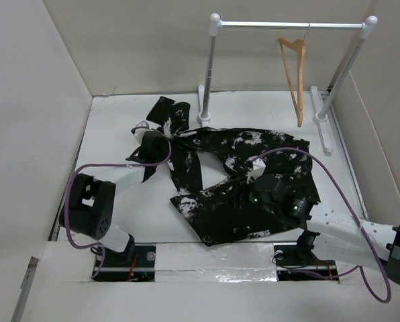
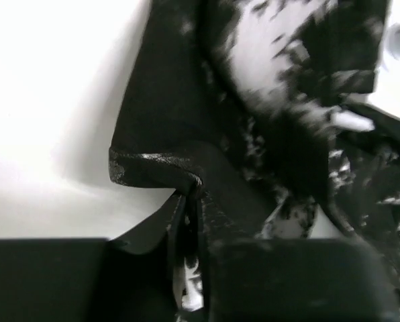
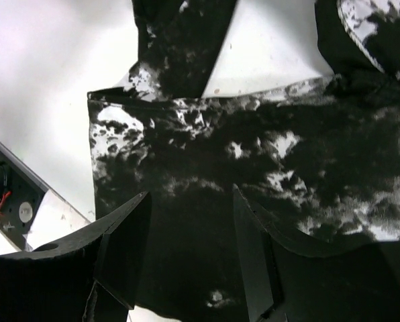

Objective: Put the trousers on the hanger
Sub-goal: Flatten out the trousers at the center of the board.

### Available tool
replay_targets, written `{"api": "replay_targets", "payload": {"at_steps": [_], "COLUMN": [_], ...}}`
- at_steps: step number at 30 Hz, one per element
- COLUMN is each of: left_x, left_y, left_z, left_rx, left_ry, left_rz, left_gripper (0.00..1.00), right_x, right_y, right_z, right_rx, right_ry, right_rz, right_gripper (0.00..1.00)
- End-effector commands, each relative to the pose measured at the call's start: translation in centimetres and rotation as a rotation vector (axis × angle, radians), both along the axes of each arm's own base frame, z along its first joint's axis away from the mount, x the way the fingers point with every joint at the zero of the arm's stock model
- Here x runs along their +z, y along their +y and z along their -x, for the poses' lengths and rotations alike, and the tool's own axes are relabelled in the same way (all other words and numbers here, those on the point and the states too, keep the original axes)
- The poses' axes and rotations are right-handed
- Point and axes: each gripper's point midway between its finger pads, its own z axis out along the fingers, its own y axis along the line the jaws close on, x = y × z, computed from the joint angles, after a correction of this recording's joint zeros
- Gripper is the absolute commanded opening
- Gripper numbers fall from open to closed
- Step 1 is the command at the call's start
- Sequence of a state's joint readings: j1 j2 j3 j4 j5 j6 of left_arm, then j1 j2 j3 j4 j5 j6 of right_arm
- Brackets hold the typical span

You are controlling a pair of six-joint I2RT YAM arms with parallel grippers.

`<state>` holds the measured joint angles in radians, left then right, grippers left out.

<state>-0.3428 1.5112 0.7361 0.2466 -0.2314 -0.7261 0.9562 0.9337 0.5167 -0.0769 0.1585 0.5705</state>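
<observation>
The trousers (image 1: pixel 254 174) lie crumpled across the middle of the table, black with white splatter. The wooden hanger (image 1: pixel 295 74) hangs by its hook from the rack's bar at the back right, far from both grippers. My left gripper (image 1: pixel 168 144) is at the trousers' left end. In the left wrist view it (image 2: pixel 193 268) is shut on a fold of the trousers (image 2: pixel 186 194) just below a hem edge. My right gripper (image 1: pixel 248 191) hovers over the trousers' near part. In the right wrist view it (image 3: pixel 190 194) is open and empty just above the fabric (image 3: pixel 254 154).
The white and silver rack (image 1: pixel 213 67) stands at the back, with its feet on the table near the trousers' far edge. White walls close in the left and right sides. The table's near edge with the arm mounts (image 3: pixel 12 201) lies on the near side of the right gripper.
</observation>
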Motion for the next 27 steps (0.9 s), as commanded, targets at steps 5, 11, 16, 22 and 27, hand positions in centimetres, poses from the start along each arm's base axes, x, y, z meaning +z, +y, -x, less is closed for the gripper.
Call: {"api": "replay_targets", "payload": {"at_steps": [5,11,16,22,27], "left_x": [4.7,12.8,15.5,18.1,19.2], "left_y": [5.1,11.5,15.1,16.2,12.8], "left_z": [1.7,8.8,13.9,15.3,11.0], "left_rx": [0.246,0.465,0.640,0.683,0.521], "left_ry": [-0.056,-0.222,-0.298,-0.402,-0.388], "left_rz": [-0.068,-0.110,-0.060,-0.026,-0.012], "left_gripper": [0.00,0.00,0.14,0.70,0.69], "right_x": [0.1,-1.8,-1.2,1.5,5.4], "right_y": [-1.1,-1.6,-1.3,-0.6,1.4], "right_z": [0.4,0.5,0.4,-0.7,-3.8], "right_rx": [-0.039,-0.050,-0.041,-0.020,0.010], "right_ry": [-0.020,0.011,0.001,-0.075,-0.172], "right_rz": [-0.025,0.027,0.024,0.014,0.015], "right_gripper": [0.58,0.59,0.58,0.51,0.06]}}
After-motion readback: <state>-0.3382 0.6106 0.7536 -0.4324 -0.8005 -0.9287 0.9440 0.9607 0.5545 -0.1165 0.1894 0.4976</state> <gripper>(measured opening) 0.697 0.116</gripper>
